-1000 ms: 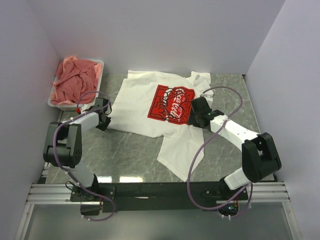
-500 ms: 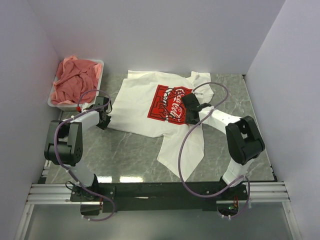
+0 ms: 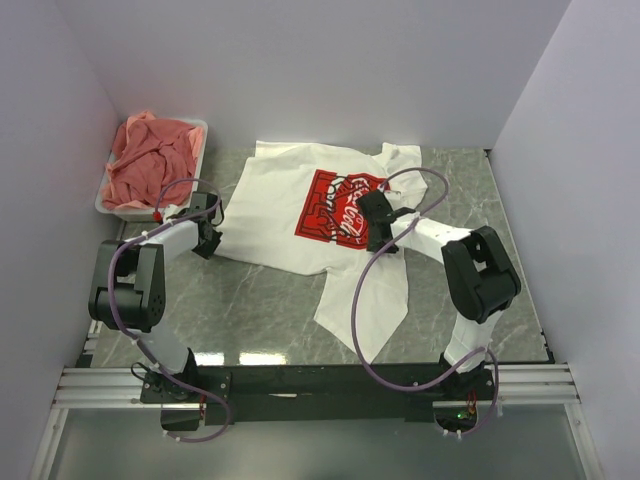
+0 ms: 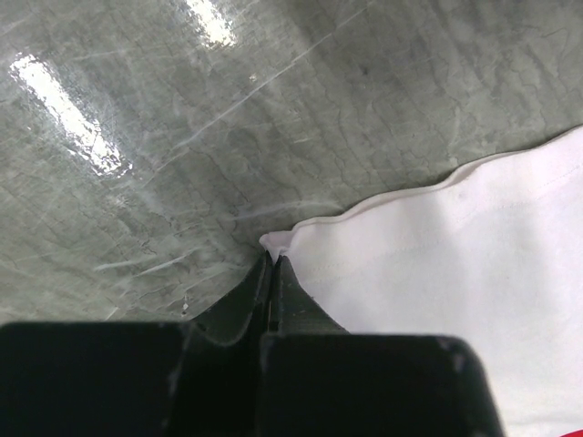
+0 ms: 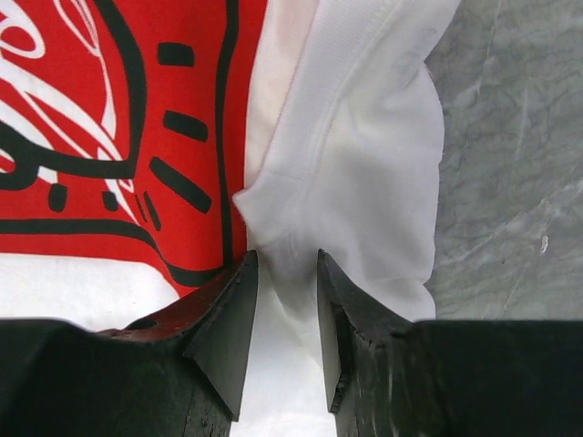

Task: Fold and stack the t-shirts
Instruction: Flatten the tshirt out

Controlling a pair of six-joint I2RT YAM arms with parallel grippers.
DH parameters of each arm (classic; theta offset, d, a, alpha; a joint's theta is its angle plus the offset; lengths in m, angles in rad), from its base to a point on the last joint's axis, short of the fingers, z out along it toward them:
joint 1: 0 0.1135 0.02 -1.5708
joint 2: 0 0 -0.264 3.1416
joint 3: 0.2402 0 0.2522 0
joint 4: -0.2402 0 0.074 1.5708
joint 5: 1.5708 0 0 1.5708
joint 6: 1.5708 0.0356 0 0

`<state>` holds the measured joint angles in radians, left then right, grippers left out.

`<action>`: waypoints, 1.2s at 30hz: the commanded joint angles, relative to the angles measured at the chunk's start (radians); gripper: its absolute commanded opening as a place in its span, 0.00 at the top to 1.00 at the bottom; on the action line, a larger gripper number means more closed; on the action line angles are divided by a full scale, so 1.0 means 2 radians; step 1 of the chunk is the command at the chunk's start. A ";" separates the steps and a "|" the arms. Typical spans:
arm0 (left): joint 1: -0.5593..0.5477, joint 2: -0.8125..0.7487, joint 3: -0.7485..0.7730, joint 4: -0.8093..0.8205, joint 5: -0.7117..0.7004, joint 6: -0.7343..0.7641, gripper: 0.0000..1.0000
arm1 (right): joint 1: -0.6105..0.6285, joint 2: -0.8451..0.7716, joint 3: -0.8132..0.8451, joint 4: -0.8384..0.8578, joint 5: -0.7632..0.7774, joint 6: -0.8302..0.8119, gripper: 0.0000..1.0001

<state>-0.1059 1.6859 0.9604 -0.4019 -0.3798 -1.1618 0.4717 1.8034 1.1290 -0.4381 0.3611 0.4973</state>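
Top external view: both arms are reached low over the table (image 3: pixel 260 300), the left gripper (image 3: pixel 214 238) clenched at a corner of the shirt (image 3: pixel 275 210). The right gripper (image 3: pixel 372 226) is closing on a fold beside the red print (image 3: pixel 335 208); lettering unreadable.

White-shelled left arm (image 3: pixel 168 240) and right arm (image 3: pixel 430 232), black joints, looping purple cables (image 3: pixel 357 305), black wedge-shaped end effector fingers (image 5: pixel 223 328).

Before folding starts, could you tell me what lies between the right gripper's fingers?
A fold of the white t-shirt lies between the fingers of the right gripper, as the right wrist view shows.
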 commanded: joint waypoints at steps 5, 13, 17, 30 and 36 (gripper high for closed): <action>0.007 -0.010 0.004 0.005 0.007 0.012 0.99 | 0.007 0.012 0.025 0.002 0.023 0.005 0.70; 0.012 -0.024 -0.004 -0.004 0.000 0.014 0.99 | -0.029 -0.064 -0.042 0.000 0.033 0.027 1.00; 0.017 -0.041 -0.018 -0.007 -0.002 0.014 0.99 | -0.072 -0.144 -0.097 0.006 0.021 0.040 1.00; 0.020 -0.096 -0.071 -0.011 -0.006 0.009 0.99 | -0.233 -0.270 -0.213 0.037 -0.099 0.064 1.00; 0.025 -0.148 -0.097 -0.021 -0.008 0.013 0.99 | -0.302 -0.326 -0.233 0.039 -0.172 0.075 1.00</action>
<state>-0.0650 1.4536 0.7860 -0.4274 -0.3649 -1.1454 -0.0727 1.2041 0.6769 -0.4015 0.1242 0.6296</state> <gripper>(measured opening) 0.013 0.010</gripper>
